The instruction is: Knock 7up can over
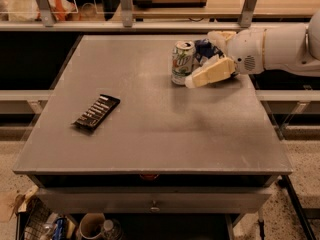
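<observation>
The small white-and-green aluminium 7up can (182,61) stands on the flat grey metal table (150,139), upright or very nearly so, with its long axis vertical and its silver top showing. Everything else is placed from that can.

The cream-coloured two-finger gripper (202,59) sits just to the can's right, on a white arm that reaches in from further right. Its fingers are spread wide and hold nothing. The nearer finger (212,73) slants down towards the can, with its tip well above the table, in front of the can's right side. It is either touching or just short of it; I cannot tell which. The farther finger (222,35) lies behind and to the right of the can, above a crumpled dark blue and white foil snack bag (202,49) that is pressed close against the can's right side. A flat black rectangular bar (96,112) lies well apart, to the can's front left.

The can lies to the left of the fingers, so a sideways sweep to the left looks like the move that would tip it. Contact from the nearer finger would be high on the can, which in my judgement may topple the can and not slide it. A push lower on the wall would turn it over less surely.
</observation>
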`<act>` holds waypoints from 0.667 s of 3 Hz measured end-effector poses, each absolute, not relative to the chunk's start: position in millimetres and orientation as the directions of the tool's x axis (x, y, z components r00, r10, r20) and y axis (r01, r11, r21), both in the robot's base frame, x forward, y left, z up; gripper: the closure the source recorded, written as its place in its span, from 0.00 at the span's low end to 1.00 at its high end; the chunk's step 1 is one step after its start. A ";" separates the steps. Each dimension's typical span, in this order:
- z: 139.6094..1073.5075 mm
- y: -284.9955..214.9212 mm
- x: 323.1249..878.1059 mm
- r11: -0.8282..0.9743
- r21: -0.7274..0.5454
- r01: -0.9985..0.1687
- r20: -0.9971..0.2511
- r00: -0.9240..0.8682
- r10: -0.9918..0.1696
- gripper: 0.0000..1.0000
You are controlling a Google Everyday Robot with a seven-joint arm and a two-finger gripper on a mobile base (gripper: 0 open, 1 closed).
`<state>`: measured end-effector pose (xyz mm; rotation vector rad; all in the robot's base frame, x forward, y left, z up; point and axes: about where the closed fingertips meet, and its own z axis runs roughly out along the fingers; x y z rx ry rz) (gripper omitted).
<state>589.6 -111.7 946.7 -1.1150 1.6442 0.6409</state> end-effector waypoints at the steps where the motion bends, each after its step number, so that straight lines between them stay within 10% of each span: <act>1: 944.4 -93.3 602.8 0.434 -0.081 -0.897 -0.945 -0.070 -0.321 0.00; 2: 933.5 -89.8 620.0 0.454 -0.065 -0.889 -0.948 -0.087 -0.306 0.00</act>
